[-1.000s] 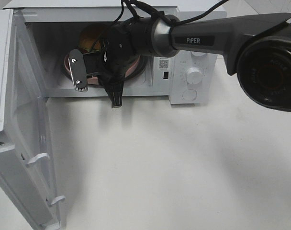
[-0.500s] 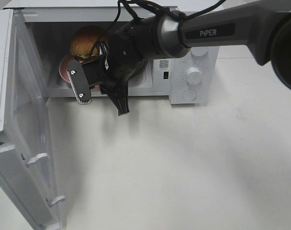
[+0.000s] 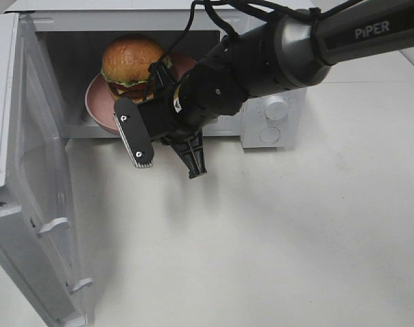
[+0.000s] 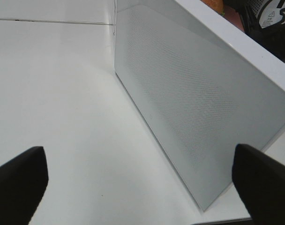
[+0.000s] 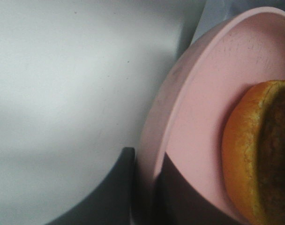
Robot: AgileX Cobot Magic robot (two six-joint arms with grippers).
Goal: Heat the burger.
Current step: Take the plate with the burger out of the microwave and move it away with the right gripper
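The burger (image 3: 132,58), with a golden bun, lettuce and a dark patty, sits on a pink plate (image 3: 98,102) in the mouth of the open white microwave (image 3: 282,129). The plate's front rim is at the sill. I cannot tell whether the plate rests on the floor. In the right wrist view my right gripper (image 5: 145,192) is shut on the plate's rim (image 5: 203,103), with the burger (image 5: 255,150) just beyond. In the exterior view its fingertips are hidden under the wrist (image 3: 207,95). My left gripper (image 4: 142,187) is open and empty.
The microwave door (image 3: 37,204) stands wide open at the left and reaches toward the table's front. The left wrist view faces this door's meshed panel (image 4: 189,103) from close by. The control knobs (image 3: 276,107) are on the microwave's right. White tabletop (image 3: 261,238) lies in front.
My right arm has moved right and toward the front with the plate. The burger, mostly hidden behind the arm before, is now in plain view at the opening.
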